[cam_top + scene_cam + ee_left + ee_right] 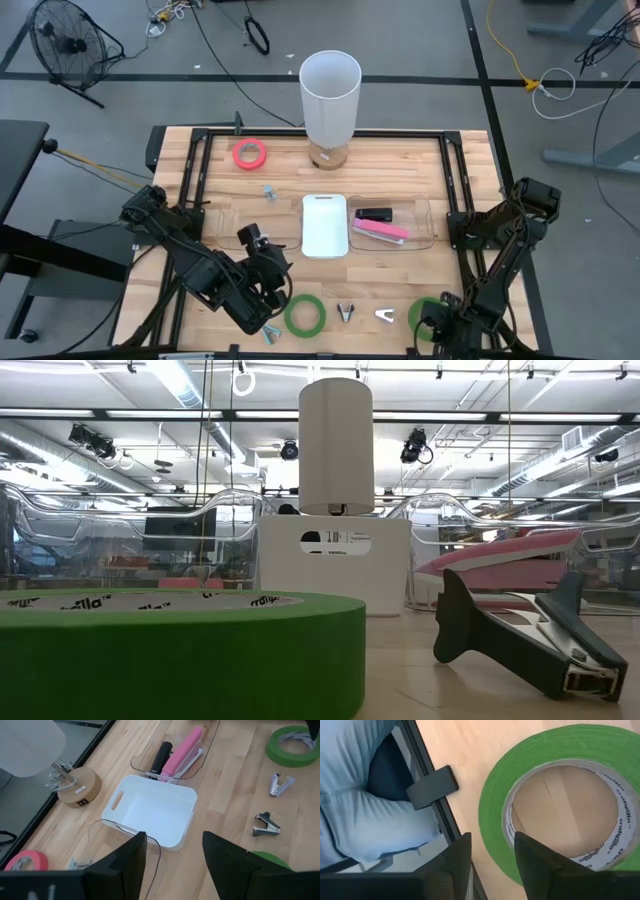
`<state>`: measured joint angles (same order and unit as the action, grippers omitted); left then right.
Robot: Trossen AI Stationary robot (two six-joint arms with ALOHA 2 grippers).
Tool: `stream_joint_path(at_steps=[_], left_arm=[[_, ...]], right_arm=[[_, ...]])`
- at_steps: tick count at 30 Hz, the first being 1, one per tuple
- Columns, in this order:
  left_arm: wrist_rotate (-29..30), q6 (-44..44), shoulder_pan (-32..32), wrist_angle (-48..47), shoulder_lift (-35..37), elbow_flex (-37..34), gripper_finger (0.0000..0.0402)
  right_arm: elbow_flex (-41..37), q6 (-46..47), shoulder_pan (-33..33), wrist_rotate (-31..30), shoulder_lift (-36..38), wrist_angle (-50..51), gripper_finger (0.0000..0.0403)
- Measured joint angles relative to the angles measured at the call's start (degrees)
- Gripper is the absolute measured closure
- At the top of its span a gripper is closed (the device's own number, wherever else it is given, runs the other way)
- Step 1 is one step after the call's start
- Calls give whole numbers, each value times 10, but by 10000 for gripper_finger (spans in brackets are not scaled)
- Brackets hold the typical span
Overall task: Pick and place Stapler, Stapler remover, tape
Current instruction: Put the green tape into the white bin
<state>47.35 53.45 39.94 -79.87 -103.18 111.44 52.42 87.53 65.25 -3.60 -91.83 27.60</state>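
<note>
Right gripper (490, 855) sits low over the near right corner, fingers parted with nothing between them, hanging just above a green tape roll (560, 800) that lies flat right beside the table's edge rail (427, 787). A person's light blue jeans show just past that rail.

Left gripper (172, 860) hovers over the near left of the table, jaws spread and empty, a second green tape roll (305, 314) just beside it. Two staple removers (346, 312) (386, 316) lie between the green rolls, apart from each other.

Containers now: the white bin (324, 225) at mid-table is empty. The clear tray (425, 228) touching its right side holds the pink stapler (379, 232) and a black stapler (374, 214). The red tape roll (250, 153) rests well apart at the far left, near the white lamp (330, 95). Bare wood lies open in front of and behind the bin.

In the low view a green roll fills the foreground and is cut off.
</note>
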Motion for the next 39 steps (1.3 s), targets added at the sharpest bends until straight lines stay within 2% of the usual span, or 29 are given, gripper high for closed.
stream_joint_path(at_steps=[7, 18, 24, 33, 36, 39], left_arm=[[0, 0, 0, 5, 0, 0, 204], [0, 0, 0, 6, 0, 0, 204], [0, 0, 0, 7, 0, 0, 204], [0, 0, 0, 9, 0, 0, 204], [0, 0, 0, 9, 0, 0, 204], [0, 0, 0, 11, 0, 0, 204]], right_arm=[[-14, -10, 0, 0, 0, -8, 252], [-79, -10, 0, -5, 0, -135, 252], [-94, -10, 0, -5, -1, -154, 252], [-90, -20, -2, -1, -52, -184, 254], [-89, -15, -2, 2, -53, -163, 280], [-89, -26, -2, 0, -51, -164, 332]])
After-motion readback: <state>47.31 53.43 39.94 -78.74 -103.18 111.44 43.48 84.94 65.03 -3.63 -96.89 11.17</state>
